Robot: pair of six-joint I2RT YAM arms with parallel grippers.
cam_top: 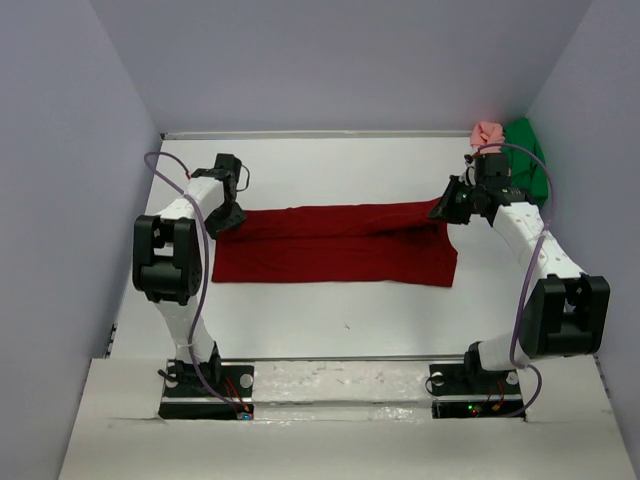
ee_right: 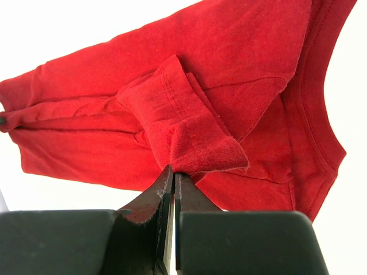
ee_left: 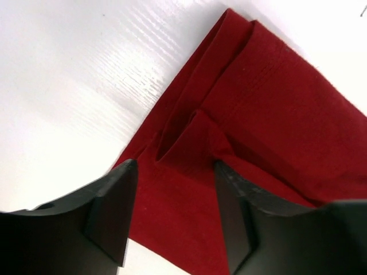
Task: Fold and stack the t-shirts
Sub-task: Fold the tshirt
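Dark red t-shirt (cam_top: 335, 245): spread out long across the table between the two claws, partly folded lengthwise, its far edge doubled over toward the near side
Right claw (cam_top: 443, 208): closed tight on the red shirt; the wrist view (ee_right: 173, 172) shows a hemmed flap of the cloth (ee_right: 189, 132) pinched between the two fingers, with the rest of the shirt stretching away beyond the tips
Right end of shirt: raised slightly off the table at the right claw, sloping down away from it toward the left claw
Left claw (cam_top: 222, 220): at the far left corner of the shirt, fingers spread wide (ee_left: 175, 166); it grips nothing, and a loose fold of red cloth (ee_left: 275, 114) lies below and beyond the gap
Green t-shirt (cam_top: 527, 150): bunched in the far right corner, behind and to the right of the right claw
Pink t-shirt (cam_top: 487, 133): crumpled just beyond the right claw, touching the green one's left side
Table (cam_top: 330, 320): white, bare on the near side of both claws
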